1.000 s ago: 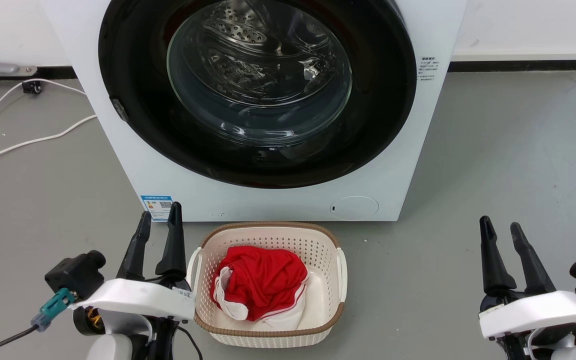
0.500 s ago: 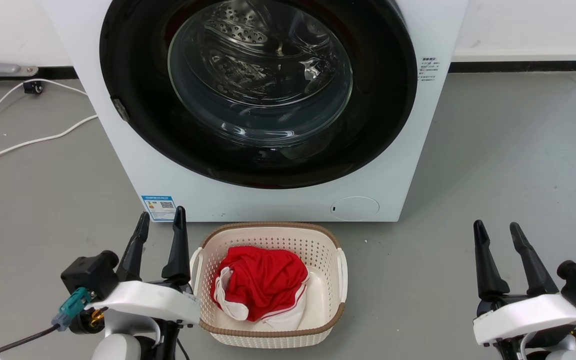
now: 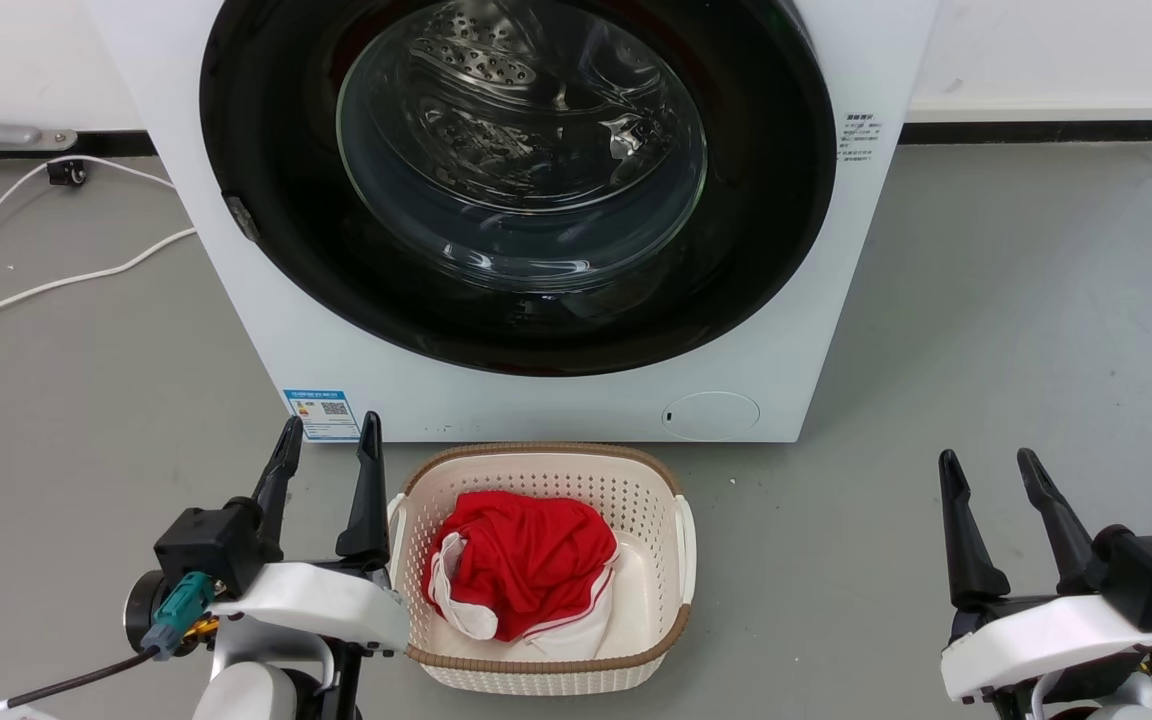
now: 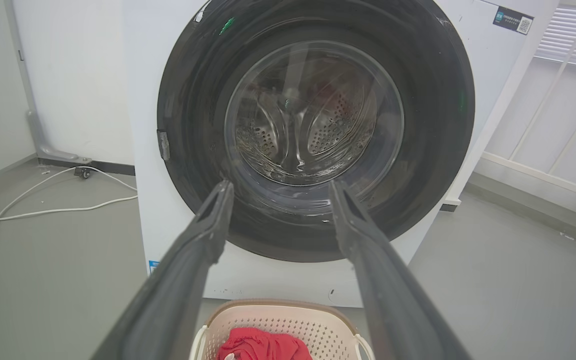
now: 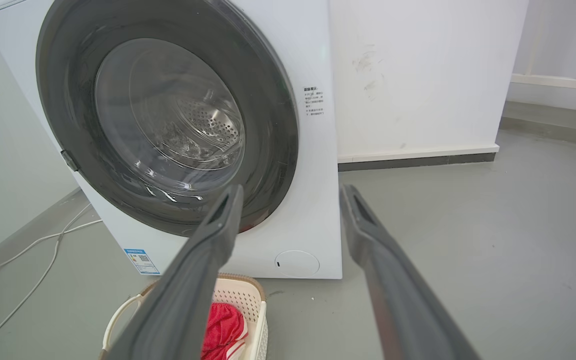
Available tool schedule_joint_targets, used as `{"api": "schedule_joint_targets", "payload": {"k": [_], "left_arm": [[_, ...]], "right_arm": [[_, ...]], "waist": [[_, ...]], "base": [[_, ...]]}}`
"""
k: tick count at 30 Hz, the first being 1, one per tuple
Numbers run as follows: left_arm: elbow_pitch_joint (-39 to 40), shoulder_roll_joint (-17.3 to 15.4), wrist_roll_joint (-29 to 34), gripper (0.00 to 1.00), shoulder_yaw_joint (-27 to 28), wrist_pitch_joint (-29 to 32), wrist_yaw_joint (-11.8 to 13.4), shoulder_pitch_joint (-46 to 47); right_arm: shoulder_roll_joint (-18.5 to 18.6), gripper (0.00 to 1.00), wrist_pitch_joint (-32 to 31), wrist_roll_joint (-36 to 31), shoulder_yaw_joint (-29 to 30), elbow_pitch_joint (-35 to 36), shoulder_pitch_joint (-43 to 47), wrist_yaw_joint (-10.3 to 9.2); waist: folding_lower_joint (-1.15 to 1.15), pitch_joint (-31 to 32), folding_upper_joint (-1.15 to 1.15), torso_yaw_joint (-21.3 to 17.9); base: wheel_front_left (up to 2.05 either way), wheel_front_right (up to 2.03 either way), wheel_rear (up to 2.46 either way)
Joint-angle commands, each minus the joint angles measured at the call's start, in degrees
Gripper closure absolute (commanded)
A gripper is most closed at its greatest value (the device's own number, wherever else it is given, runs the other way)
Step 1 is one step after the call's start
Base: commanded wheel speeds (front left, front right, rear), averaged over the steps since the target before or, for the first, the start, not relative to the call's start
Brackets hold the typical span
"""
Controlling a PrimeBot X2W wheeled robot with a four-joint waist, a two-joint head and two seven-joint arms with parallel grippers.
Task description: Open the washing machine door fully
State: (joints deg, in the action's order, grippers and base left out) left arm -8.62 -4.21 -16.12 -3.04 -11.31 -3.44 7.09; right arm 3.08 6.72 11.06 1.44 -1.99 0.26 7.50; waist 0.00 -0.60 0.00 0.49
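The washing machine (image 3: 556,405) is a white front-loader standing on the grey floor ahead of me. The washing machine door (image 3: 276,240), a glossy black disc with a clear glass bowl, lies flat against the front, with a small grey latch tab (image 3: 240,217) on its left rim. In the wrist views the door (image 4: 433,150) (image 5: 73,90) also looks closed against the machine. My left gripper (image 3: 328,428) is open low at the left, well short of the machine. My right gripper (image 3: 986,462) is open low at the right, holding nothing.
A cream basket (image 3: 671,560) with a red and white garment (image 3: 521,560) sits on the floor right in front of the machine, between my arms. White cables (image 3: 56,285) trail over the floor at the left. A white wall with a dark skirting (image 3: 1036,130) runs behind.
My left gripper has turned a little but hardly moved from its place. My right gripper has drifted left and lower. The door has not moved.
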Motion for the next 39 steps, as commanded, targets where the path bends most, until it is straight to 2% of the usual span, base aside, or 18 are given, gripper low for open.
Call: {"api": "schedule_joint_targets", "payload": {"k": [1,33,39], "left_arm": [[0.2,-0.2,1.3,0.00,-0.1,-0.6,0.3,1.0],[-1.4,0.5,13.1,0.00,-0.4,-4.0,-0.3,1.4],[-1.7,0.7,12.7,0.00,-0.1,-4.0,-0.4,1.4]], "right_arm": [[-0.2,0.00,0.3,-1.3,0.0,0.7,0.3,-0.02],[-0.3,0.00,2.7,-12.1,-0.3,1.1,0.6,-0.03],[-0.3,0.00,2.8,-11.6,-0.2,0.7,0.5,-0.03]], "waist": [[0.00,0.0,0.00,0.0],[0.00,-0.8,0.00,0.1],[0.00,-0.9,0.00,0.1]], "base": [[0.00,0.00,0.00],[0.00,0.00,0.00],[0.00,0.00,0.00]]}}
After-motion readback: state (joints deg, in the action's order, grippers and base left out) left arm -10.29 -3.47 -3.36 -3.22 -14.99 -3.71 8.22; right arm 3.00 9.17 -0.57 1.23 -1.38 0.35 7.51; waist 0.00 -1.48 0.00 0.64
